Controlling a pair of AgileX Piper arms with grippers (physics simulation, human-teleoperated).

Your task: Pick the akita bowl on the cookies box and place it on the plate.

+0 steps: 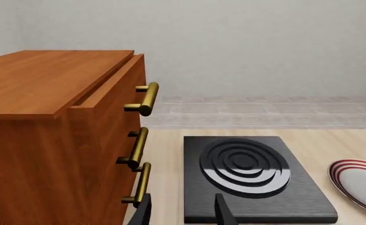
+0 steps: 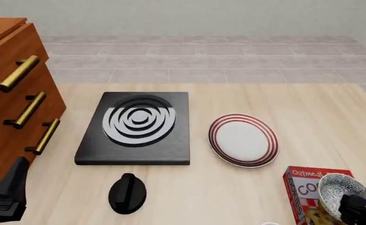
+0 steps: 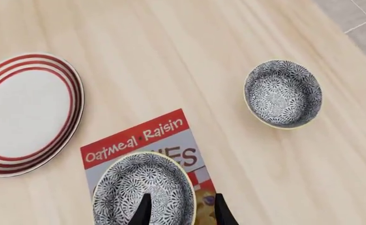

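The akita bowl (image 3: 142, 187) (image 2: 344, 188), speckled dark blue-grey and white, rests on the red cookies box (image 3: 147, 137) (image 2: 303, 185) at the front right of the table. My right gripper (image 3: 183, 213) (image 2: 358, 208) is open, one finger inside the bowl and the other outside its rim. To the left of the box lies the plate (image 3: 26, 112) (image 2: 242, 139), white with red rings and bare. My left gripper (image 1: 183, 213) (image 2: 8, 192) hovers open and empty at the front left, next to the cabinet.
A second, similar bowl (image 3: 283, 93) sits on the table to the right of the box. A black stove (image 2: 136, 126) (image 1: 252, 183) and its knob (image 2: 127, 192) occupy the middle left. A wooden drawer cabinet (image 2: 8, 93) (image 1: 51, 122) with brass handles stands at the left.
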